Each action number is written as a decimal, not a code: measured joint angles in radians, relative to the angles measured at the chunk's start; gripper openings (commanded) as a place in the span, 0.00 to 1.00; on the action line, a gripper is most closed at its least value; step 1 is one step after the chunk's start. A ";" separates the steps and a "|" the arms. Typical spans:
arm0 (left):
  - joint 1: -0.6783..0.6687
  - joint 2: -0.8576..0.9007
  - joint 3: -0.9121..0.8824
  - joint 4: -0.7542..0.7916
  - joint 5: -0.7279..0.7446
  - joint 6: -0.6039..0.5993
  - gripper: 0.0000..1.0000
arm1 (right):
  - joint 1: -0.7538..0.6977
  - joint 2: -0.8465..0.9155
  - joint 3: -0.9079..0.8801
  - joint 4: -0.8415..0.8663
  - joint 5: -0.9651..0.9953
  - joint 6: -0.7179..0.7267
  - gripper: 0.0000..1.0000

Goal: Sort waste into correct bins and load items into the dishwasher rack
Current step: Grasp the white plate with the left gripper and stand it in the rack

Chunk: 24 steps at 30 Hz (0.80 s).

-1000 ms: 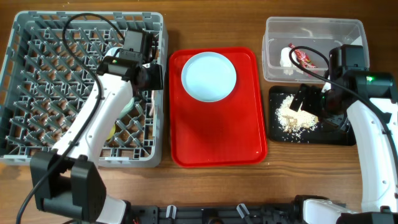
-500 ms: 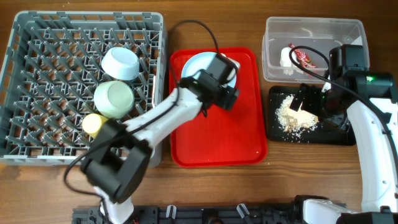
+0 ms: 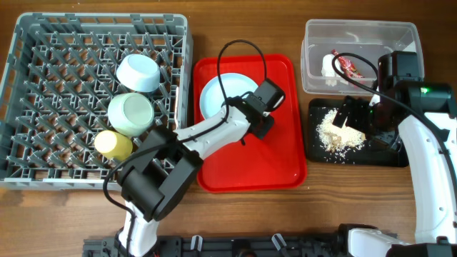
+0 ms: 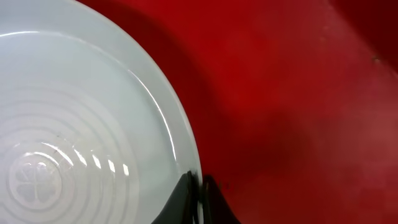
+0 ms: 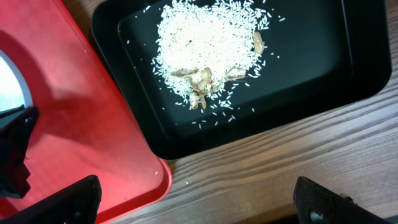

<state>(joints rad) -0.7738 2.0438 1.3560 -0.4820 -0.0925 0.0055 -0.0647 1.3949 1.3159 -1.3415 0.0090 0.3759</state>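
Note:
A white plate [image 3: 218,96] lies on the red tray [image 3: 250,160]. My left gripper [image 3: 257,120] is shut on the plate's right rim. In the left wrist view the plate [image 4: 74,124] fills the left side, and the left gripper [image 4: 199,190] pinches its rim over the red tray [image 4: 298,93]. My right gripper [image 3: 353,114] hangs open above the black bin [image 3: 385,153] of rice and food scraps [image 3: 339,132]. In the right wrist view the right gripper [image 5: 196,199] stands wide over the black bin, holding nothing.
The grey dishwasher rack [image 3: 43,171] on the left holds a white bowl [image 3: 138,72], a green cup [image 3: 131,113] and a yellow cup [image 3: 113,144]. A clear bin [image 3: 314,78] at the back right holds a red wrapper [image 3: 348,66] and white scraps.
My left arm swung from the rack across to the red tray and shut on the plate's rim. The plate slid slightly left. The right arm stayed still.

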 measured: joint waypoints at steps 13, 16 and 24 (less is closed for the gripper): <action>0.407 -0.550 0.037 -0.015 0.352 -0.278 0.04 | 0.000 0.000 0.000 -0.002 0.000 0.000 1.00; 0.605 -0.537 0.037 -0.027 0.594 -0.308 0.04 | 0.000 0.000 0.000 -0.002 0.000 0.000 1.00; 0.825 -0.396 0.037 -0.039 1.019 -0.323 0.17 | 0.000 0.000 0.000 -0.002 0.000 0.000 1.00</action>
<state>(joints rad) 0.0509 1.6482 1.3926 -0.5209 0.9260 -0.3176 -0.0647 1.3949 1.3159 -1.3430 0.0090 0.3759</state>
